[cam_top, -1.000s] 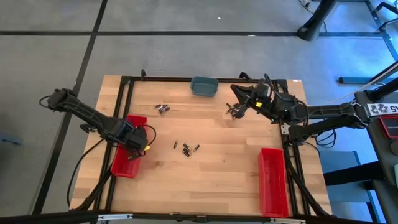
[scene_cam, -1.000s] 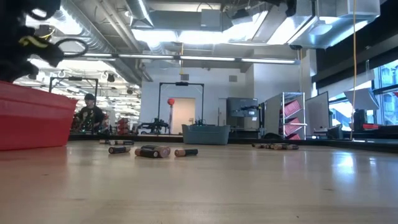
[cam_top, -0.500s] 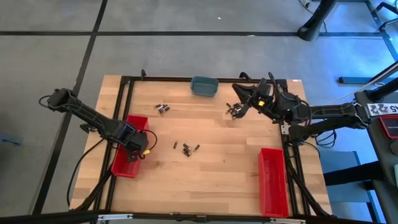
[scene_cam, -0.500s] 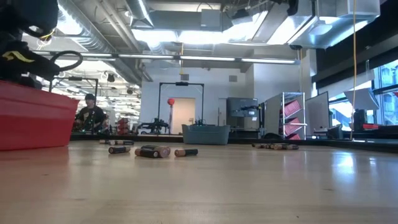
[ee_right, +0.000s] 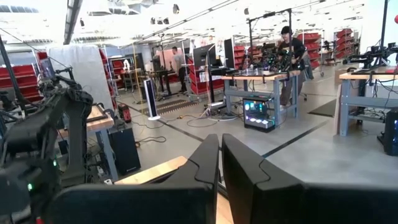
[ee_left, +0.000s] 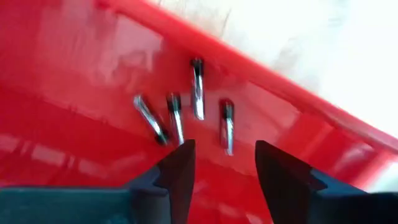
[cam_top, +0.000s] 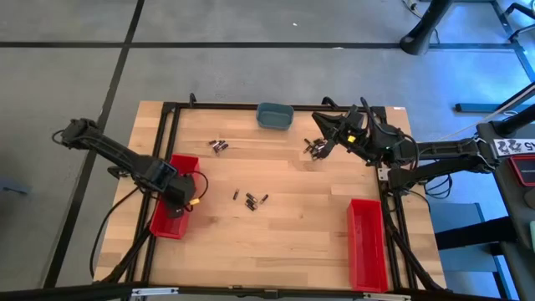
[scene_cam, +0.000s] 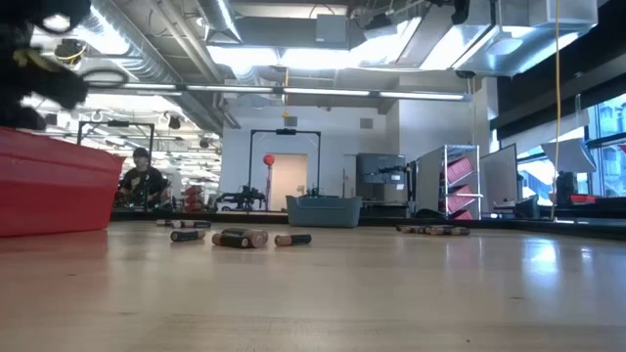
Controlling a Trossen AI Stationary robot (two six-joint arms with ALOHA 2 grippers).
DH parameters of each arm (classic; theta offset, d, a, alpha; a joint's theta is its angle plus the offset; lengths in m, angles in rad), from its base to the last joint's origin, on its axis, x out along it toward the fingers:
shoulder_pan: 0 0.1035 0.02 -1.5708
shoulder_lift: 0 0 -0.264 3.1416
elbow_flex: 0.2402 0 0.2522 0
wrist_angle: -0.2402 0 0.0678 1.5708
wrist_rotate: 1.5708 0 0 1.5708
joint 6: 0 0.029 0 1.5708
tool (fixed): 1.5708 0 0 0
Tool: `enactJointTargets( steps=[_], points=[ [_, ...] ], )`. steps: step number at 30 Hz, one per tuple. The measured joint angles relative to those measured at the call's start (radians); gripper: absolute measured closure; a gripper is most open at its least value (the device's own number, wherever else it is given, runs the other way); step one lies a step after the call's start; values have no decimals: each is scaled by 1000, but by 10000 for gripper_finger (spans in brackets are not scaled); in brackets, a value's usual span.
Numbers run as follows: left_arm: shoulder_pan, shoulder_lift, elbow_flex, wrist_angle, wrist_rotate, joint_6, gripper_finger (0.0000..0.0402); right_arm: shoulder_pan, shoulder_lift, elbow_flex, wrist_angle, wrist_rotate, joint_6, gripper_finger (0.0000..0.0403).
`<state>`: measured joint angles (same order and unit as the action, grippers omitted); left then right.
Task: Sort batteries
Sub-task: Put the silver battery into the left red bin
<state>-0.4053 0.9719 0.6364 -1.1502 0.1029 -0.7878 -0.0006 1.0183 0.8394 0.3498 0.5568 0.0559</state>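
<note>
Left gripper [ee_left: 221,171]: I see its fingers [ee_left: 179,168] spread apart with nothing between them, hanging over the left red bin [cam_top: 171,206]. My left wrist camera alone looks into that bin: four batteries [ee_left: 198,89] lie on its floor, close together, roughly parallel. From above, the arm hides the bin's inside.

Right gripper [ee_right: 220,162]: I read its fingers [ee_right: 202,165] as pressed almost together, only a thin slit between them, and I make out nothing held. From above it sits near the table's far right side [cam_top: 322,132], tilted upward, so my right wrist camera sees the room and only a strip of the table top.

Batteries on the table [cam_top: 292,226], by cluster, from above:
- one cluster far left of centre [cam_top: 219,145], about four; I cannot count them surely;
- one cluster mid-table [cam_top: 251,199], about four;
- one cluster just beside the right gripper [cam_top: 314,149], number unclear.

Low camera: the mid-table cluster [scene_cam: 242,237] shows as cylinders lying on their sides; another row lies farther right [scene_cam: 433,230].

Red bins: two. The right red bin [cam_top: 365,242] stands by the near right edge; I see nothing in it from above.

Blue dish [cam_top: 273,115]: one, at the far edge, centre.

People: one in the low camera's background [scene_cam: 143,179]; at least two in the right wrist camera [ee_right: 290,46].
</note>
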Motion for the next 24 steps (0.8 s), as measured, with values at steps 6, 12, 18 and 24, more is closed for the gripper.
enactJointTargets(
  steps=[6, 12, 18, 24],
  points=[
    [30, -52, 199, -144, -35, -148, 248, 0, 0, 0, 0, 0, 0, 379],
    [156, -56, 364, 40, -319, -48, 272, 0, 0, 0, -1, 0, 0, 379],
    [423, 50, 410, 305, -375, 212, 300, 0, 0, 0, 0, -1, 3, 379],
    [702, 276, 472, 326, -279, 337, 325, 0, 0, 0, 0, -63, 54, 379]
  ],
)
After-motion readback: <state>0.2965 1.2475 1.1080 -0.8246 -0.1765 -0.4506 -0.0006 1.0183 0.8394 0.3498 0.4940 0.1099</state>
